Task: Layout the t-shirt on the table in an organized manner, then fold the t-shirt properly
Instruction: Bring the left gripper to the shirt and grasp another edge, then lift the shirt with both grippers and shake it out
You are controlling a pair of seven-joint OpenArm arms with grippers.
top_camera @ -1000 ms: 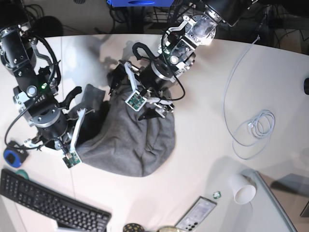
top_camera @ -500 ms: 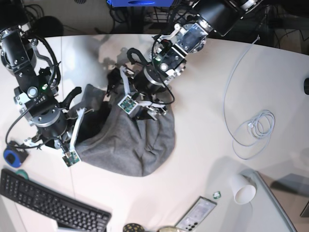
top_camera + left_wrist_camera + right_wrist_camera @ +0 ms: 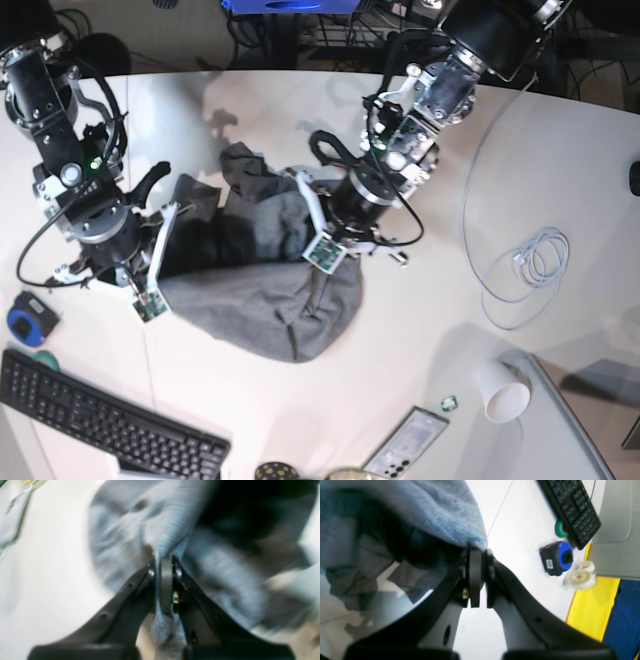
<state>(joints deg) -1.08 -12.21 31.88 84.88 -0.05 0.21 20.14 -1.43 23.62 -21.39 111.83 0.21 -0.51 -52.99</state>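
Writing: none legible. Barcode sticker on the tape measure, too small to read; keyboard key legends blurred.

T-shirt: crumpled heap, left of centre on the table. Long axis roughly left to right in the base view, tilted slightly down toward the right; neck and hem direction not discernible. Upper part bunched on the tabletop, lower part lifted along the edge between the grippers and sloping down to the table.

Left gripper: pinched tight on a ridge of t-shirt fabric, cloth pulled up between the jaws and trailing below them. Left arm reaching in from the upper right of the base view, wrist angled down toward the heap's right upper edge.

Right gripper: clamped on the t-shirt edge, fabric draped over the jaw tips. Right arm upright at the left side of the base view, wrist bent toward the heap's left end.

Cable coiled on the table, well apart to the right. Paper cup on its side near the lower right.
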